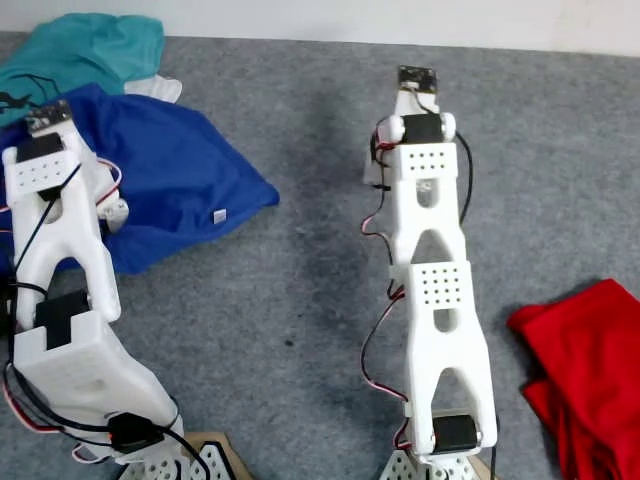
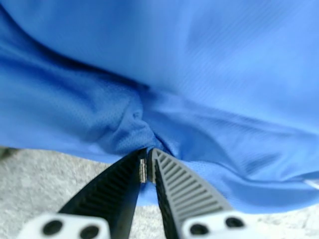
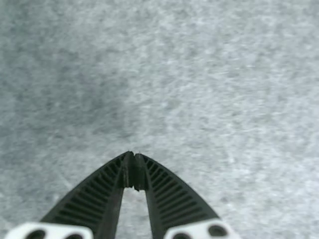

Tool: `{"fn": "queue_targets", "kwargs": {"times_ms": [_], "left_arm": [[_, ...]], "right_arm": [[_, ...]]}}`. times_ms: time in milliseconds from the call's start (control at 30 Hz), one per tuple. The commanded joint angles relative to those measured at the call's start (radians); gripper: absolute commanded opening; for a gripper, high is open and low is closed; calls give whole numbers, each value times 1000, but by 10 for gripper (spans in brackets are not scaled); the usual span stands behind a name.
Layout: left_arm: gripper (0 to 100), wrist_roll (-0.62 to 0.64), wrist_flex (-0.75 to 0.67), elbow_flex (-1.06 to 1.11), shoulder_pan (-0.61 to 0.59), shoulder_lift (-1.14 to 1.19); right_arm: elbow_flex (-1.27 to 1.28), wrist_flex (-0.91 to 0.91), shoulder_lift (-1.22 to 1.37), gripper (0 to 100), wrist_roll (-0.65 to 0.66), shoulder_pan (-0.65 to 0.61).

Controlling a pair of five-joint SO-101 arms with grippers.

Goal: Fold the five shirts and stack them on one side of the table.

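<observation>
A blue shirt (image 1: pixel 185 175) lies crumpled at the table's left, under my left arm (image 1: pixel 60 230). In the left wrist view my left gripper (image 2: pixel 148 159) is shut on a pinched fold of the blue shirt (image 2: pixel 199 74), close to its edge by the grey table. A teal shirt (image 1: pixel 85 50) lies bunched at the far left corner, with a bit of white cloth (image 1: pixel 160 88) beside it. A red shirt (image 1: pixel 585 370) lies heaped at the near right edge. My right arm (image 1: pixel 430 250) stretches up the middle, and its gripper (image 3: pixel 133 162) is shut on nothing above bare grey surface.
The grey felt table top (image 1: pixel 300 300) lies bare between the two arms and across the far right. Both arm bases stand at the near edge.
</observation>
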Motion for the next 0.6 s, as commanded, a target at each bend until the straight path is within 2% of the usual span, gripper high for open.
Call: {"fn": "queue_targets", "kwargs": {"times_ms": [0, 167, 367, 567], "left_arm": [[82, 11, 68, -125, 2, -58], [179, 3, 180, -162, 53, -56], [135, 3, 224, -162, 77, -59], [130, 0, 219, -222, -157, -124]], "right_arm": [[-114, 13, -68, 6, -11, -39], [-122, -8, -2, 6, -8, -73], [-122, -8, 7, 6, -8, -73], [-122, -8, 8, 6, -8, -73]]}}
